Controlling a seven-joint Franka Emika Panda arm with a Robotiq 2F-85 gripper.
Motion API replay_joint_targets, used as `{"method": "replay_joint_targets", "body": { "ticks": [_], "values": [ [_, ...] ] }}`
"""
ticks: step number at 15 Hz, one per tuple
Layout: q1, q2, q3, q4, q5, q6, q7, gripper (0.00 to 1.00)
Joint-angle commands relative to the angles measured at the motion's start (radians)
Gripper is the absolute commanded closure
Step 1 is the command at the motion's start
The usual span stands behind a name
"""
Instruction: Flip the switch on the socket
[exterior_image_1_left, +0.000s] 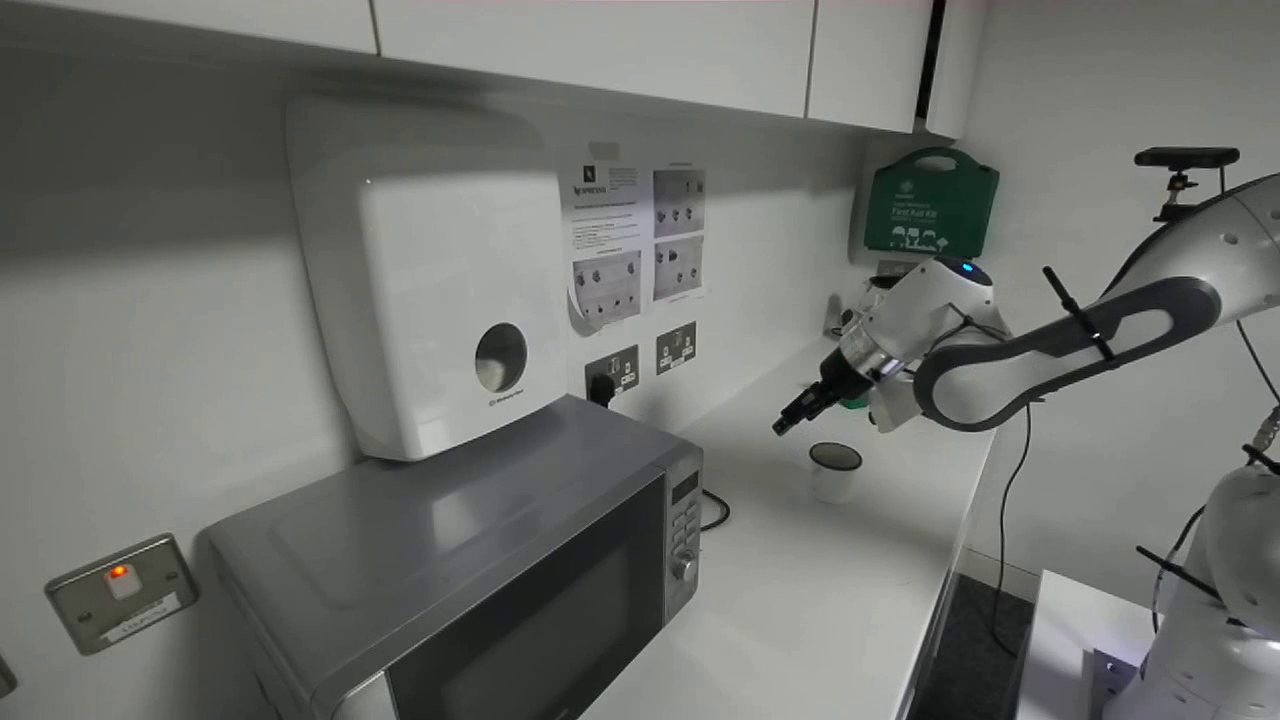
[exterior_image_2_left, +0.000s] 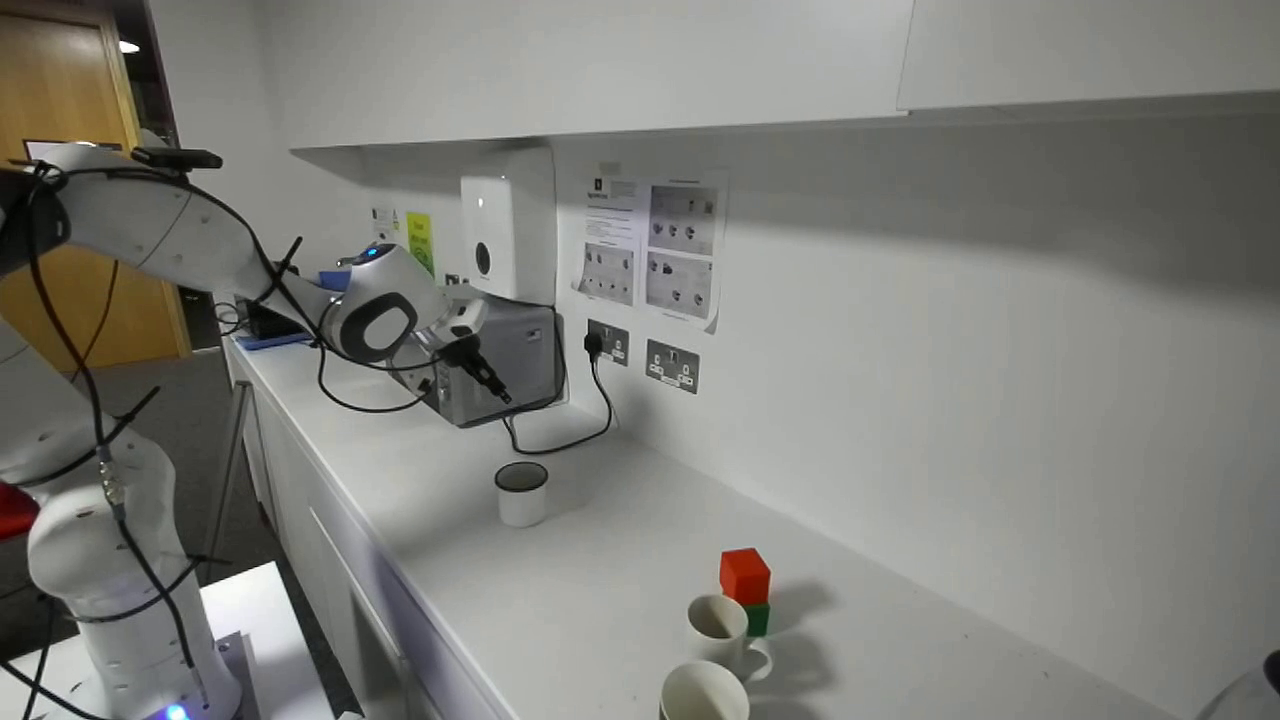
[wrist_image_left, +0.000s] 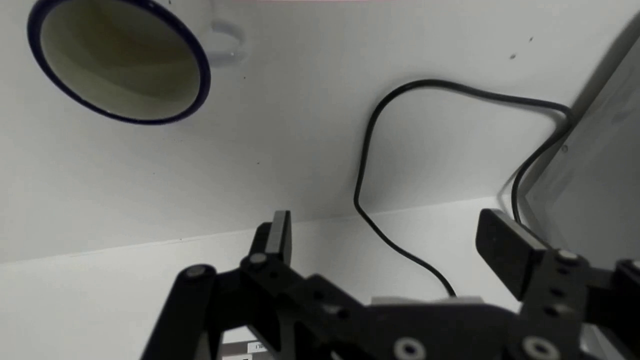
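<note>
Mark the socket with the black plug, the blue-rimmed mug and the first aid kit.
Socket (exterior_image_2_left: 615, 342): in an exterior view, on its faceplate.
Mug (wrist_image_left: 122, 62): in the wrist view, on its inside.
First aid kit (exterior_image_1_left: 932, 205): in an exterior view, on its front.

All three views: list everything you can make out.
Counter: one, white, along wall
Cupboards: several, white, overhead
Microwave: one, grey, counter
Dispenser: one, white, above microwave
Notice: one, yellow, past dispenser
Lit switch: one, grey, beside microwave
Printed sheets: several, white, wall
Sockets: two, grey, below sheets
Plug: one, black, socket nearer microwave
Cable: one, black, from plug towards microwave
First aid kit: one, green, below cupboards
Rimmed mug: one, white and blue, counter
Plain mugs: two, cream, counter
Lower block: one, green, counter
Upper block: one, red, atop lower block
Door: one, brown, background
Arm: one, white, over counter
Gripper: one, black, over counter, open
</note>
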Motion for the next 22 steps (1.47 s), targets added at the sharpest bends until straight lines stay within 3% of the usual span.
{"method": "replay_joint_targets", "body": {
  "ticks": [1, 8, 20, 21, 22],
  "values": [
    [-0.027, 0.068, -0.001, 0.098, -0.037, -0.002, 0.028, 0.0],
    [-0.005, 0.191, -0.04, 0.262, -0.022, -0.068, 0.016, 0.0],
    [0.027, 0.356, -0.124, 0.553, -0.011, -0.307, 0.041, 0.0],
    [0.031, 0.364, -0.13, 0.571, 0.002, -0.331, 0.031, 0.25],
    [0.034, 0.37, -0.134, 0.585, 0.012, -0.355, 0.022, 0.27]
  ]
}}
